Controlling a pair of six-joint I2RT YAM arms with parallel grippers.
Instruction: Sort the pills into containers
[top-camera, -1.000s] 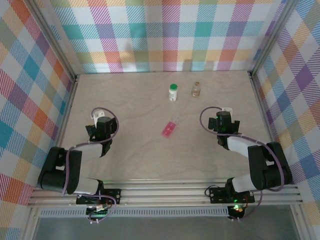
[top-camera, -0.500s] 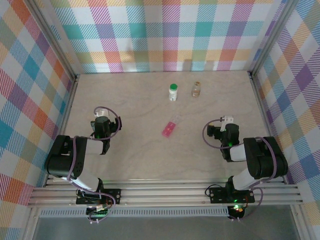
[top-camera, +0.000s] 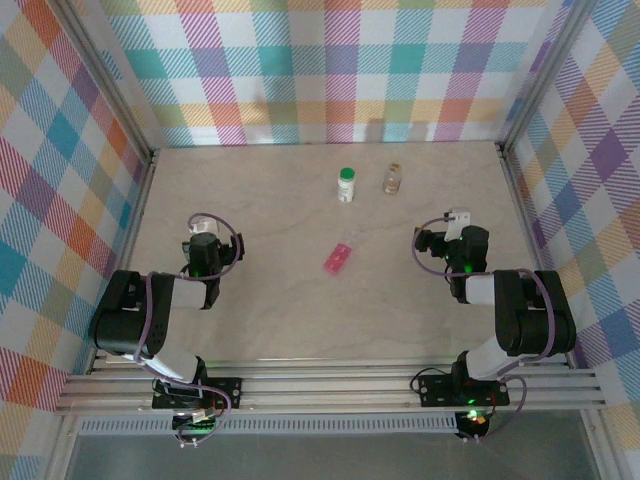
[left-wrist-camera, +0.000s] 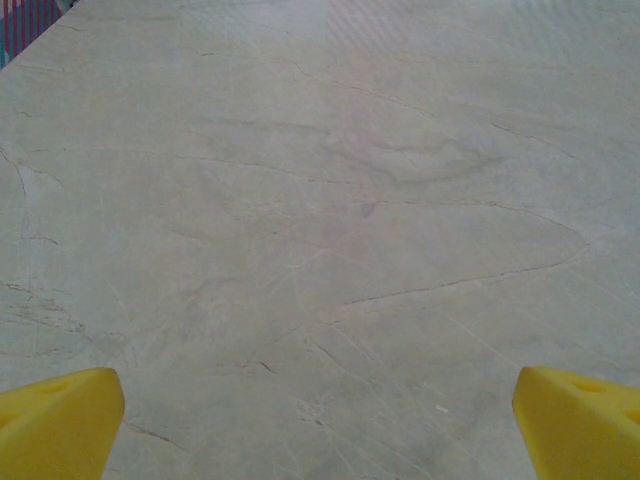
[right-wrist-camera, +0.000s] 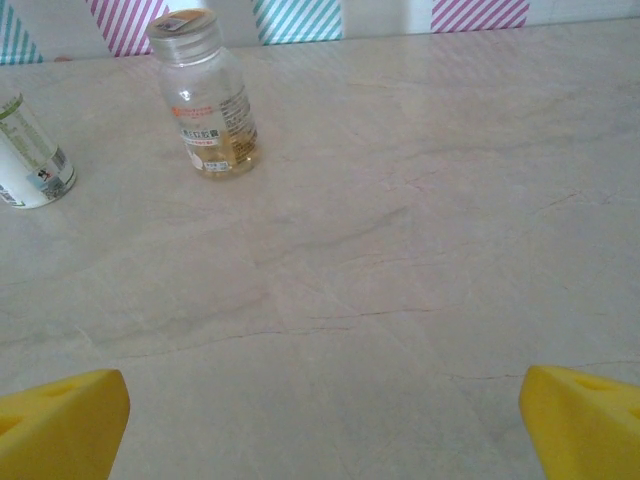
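A small white bottle with a green cap (top-camera: 346, 185) stands upright at the back of the table, and its lower body shows at the left edge of the right wrist view (right-wrist-camera: 30, 160). To its right stands a smaller amber bottle with a pale cap (top-camera: 392, 179) (right-wrist-camera: 205, 100). The slim pink pill box (top-camera: 339, 258) lies nearer, mid-table. My left gripper (top-camera: 201, 226) (left-wrist-camera: 320, 430) is open over bare table at the left. My right gripper (top-camera: 459, 220) (right-wrist-camera: 322, 430) is also open, right of the pill box and well short of the amber bottle.
The marble-patterned table (top-camera: 280, 310) is walled in by plaid panels (top-camera: 330, 70) at the back and on both sides. Both arms are folded back low near their bases. Open tabletop lies between the two grippers and around the pill box.
Both arms have shifted only a little. The right gripper dipped nearer, then came back out slightly past its first spot. The bottles and pill box have not moved.
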